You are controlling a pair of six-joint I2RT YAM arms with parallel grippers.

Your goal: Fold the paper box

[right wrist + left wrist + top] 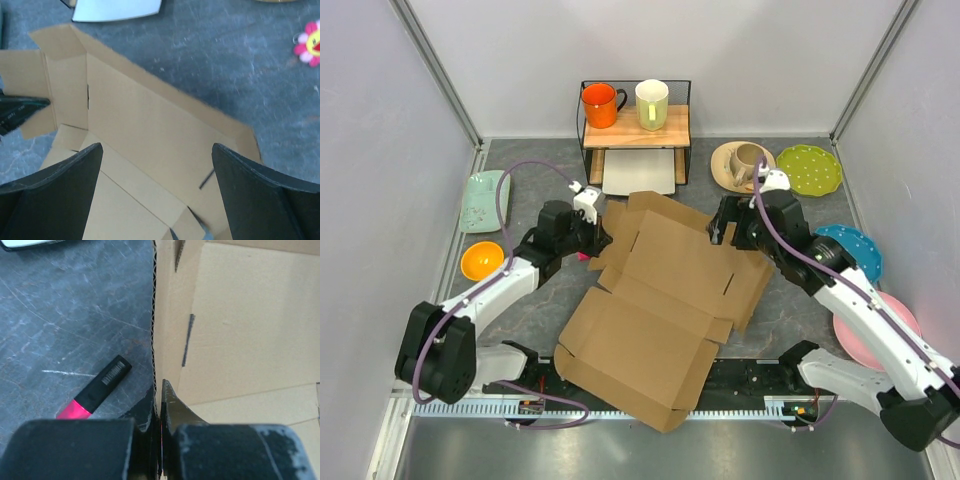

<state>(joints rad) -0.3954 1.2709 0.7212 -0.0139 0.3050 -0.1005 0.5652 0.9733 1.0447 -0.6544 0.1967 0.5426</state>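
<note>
The paper box [660,300] is a brown die-cut cardboard sheet lying mostly flat in the middle of the table, with its far flaps partly raised. My left gripper [592,238] is at its far left flap. In the left wrist view the gripper [161,405] is shut on the corrugated edge of that flap [240,315], which stands upright between the fingers. My right gripper [725,228] is open at the far right corner. In the right wrist view it [156,147] hovers above the cardboard [140,125] and holds nothing.
A pink and black marker [95,390] lies on the table left of the held flap. A wire shelf [635,125] with two mugs stands at the back, over a white tray [638,172]. Plates [808,168] lie right, an orange bowl [482,261] left, and a flower toy [310,42].
</note>
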